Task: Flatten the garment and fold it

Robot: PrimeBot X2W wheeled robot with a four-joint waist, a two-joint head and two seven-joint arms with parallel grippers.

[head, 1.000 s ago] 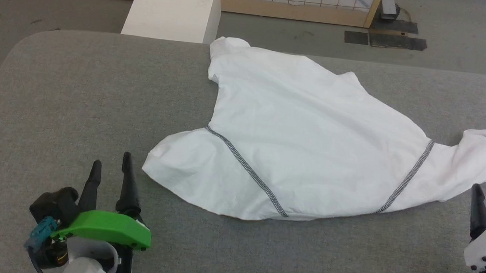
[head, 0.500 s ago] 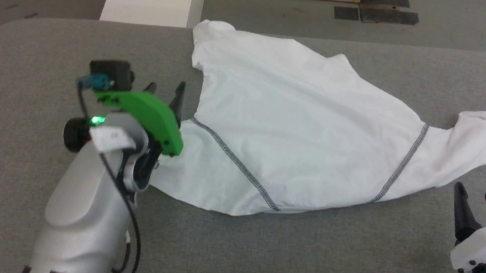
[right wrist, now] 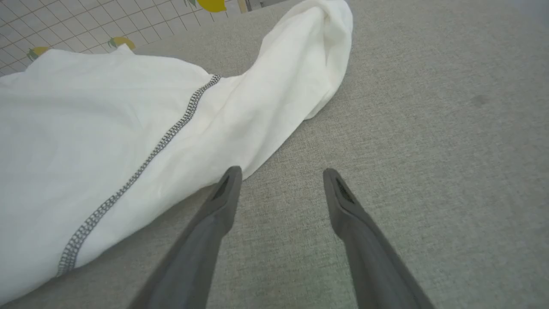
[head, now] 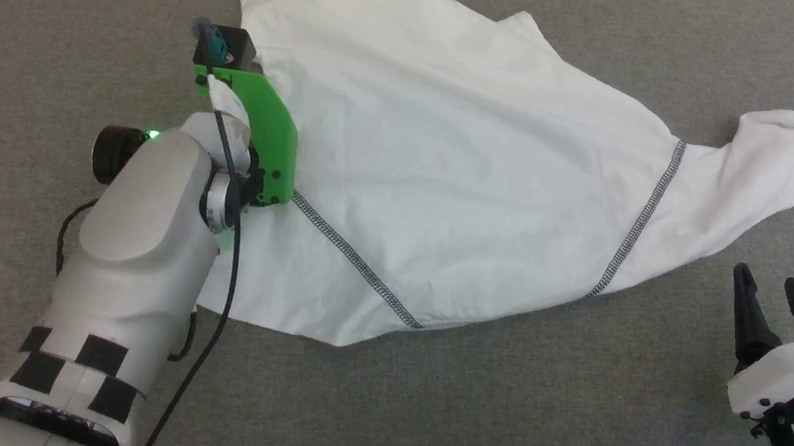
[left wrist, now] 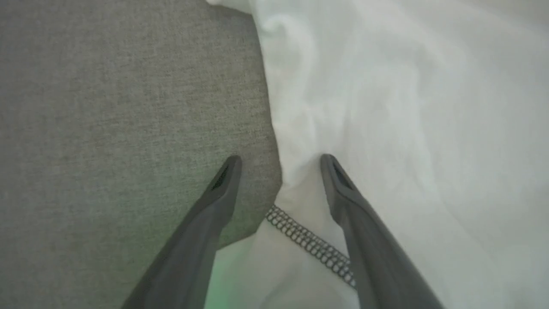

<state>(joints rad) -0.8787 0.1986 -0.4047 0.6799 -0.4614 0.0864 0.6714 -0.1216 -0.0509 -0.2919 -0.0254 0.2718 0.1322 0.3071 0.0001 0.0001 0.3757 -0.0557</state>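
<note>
Straddling garment (left wrist: 407, 107) edge at 9 o'clock, my left gripper (left wrist: 279, 161) spread, empty; right gripper (right wrist: 281, 174) open and empty off the garment; shallow pinch risks thin fabric slipping.

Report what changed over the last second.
The left gripper reached forward from the lower left to the left edge of the garment, by the seam end; its open jaws now straddle that edge, gripping nothing. The head camera shifted. The right gripper stayed open at the lower right; the garment lies unmoved.

No readable text anywhere.
</note>
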